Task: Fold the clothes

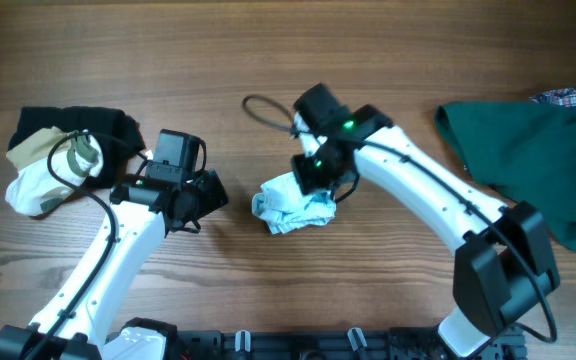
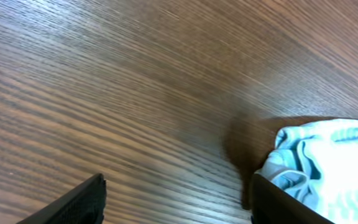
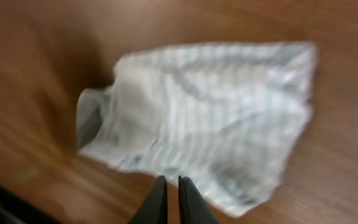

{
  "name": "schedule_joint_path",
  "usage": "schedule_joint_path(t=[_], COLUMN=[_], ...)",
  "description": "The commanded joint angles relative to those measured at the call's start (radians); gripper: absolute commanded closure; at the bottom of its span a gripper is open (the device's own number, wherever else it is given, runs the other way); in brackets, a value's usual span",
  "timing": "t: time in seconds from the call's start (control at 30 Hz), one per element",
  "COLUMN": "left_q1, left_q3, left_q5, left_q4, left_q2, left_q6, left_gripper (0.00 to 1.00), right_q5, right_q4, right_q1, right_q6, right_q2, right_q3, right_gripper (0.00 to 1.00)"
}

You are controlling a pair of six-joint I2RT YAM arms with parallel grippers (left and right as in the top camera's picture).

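I am poising my clenched right pincer [image 3: 173,182] over the striped garment [image 1: 293,206] at mid-worktop, with my left pincer [image 2: 176,190] released beside it, likely to spread it.

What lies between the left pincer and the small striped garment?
Only bare wooden table separates the left pincer from the striped garment, clearest in the overhead view.

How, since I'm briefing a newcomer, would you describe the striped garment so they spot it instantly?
Look at the middle of the wooden table. A small crumpled garment lies there, pale blue-and-white with fine stripes, unlike the big dark green garment at the right and the black-and-cream pile at the left.
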Motion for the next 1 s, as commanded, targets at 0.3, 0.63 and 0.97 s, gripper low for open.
schedule_joint_path(t=[0.3,0.63,0.97], left_q1=[0.006,0.006,-0.009], left_q3=[0.010,0.010,0.010], left_q5=[0.016,0.099,0.418], left_q4=[0.019,0.033,0.163], left_q2=[-0.005,-0.005,-0.001], left_q6=[-0.002,-0.002,0.345], left_gripper=[0.27,0.18,0.17], right_q5=[-0.056,-0.151,-0.149], right_q4=[0.037,0.023,0.032], right_q1=[-0.058,-0.025,-0.043], right_q6=[-0.003,-0.055,-0.040], right_q2=[0.126,0.126,-0.159], right_q3=[-0.071,-0.138,-0.098], right_gripper=[0.95,0.95,0.66])
